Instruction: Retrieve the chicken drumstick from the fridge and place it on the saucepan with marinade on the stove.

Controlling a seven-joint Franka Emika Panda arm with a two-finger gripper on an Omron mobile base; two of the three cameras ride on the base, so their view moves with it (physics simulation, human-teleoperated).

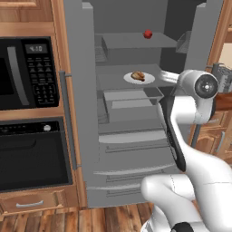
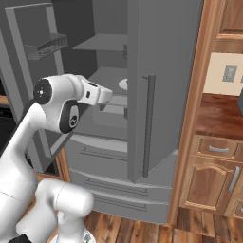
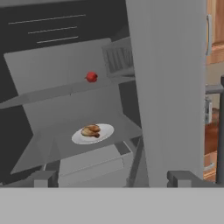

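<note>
The fridge (image 1: 129, 149) stands with both doors open. On its middle shelf lies the golden-brown chicken drumstick (image 1: 138, 75) (image 3: 90, 130) on a white plate (image 3: 105, 133). My gripper (image 3: 114, 178) is open and empty, hanging in front of the fridge opening, short of the shelf and to the right of the plate, pointing in at it. In the right base view my white hand (image 2: 95, 94) reaches toward the shelf beside the right door. The saucepan, the marinade and the stove are out of view.
A small red fruit (image 1: 147, 34) (image 3: 91, 77) sits on the upper shelf. The right fridge door (image 2: 152, 95) (image 3: 170, 87) stands close on the gripper's right. A black microwave (image 1: 27, 72) and oven (image 1: 31, 154) are left of the fridge, wooden cabinets (image 2: 213, 185) right.
</note>
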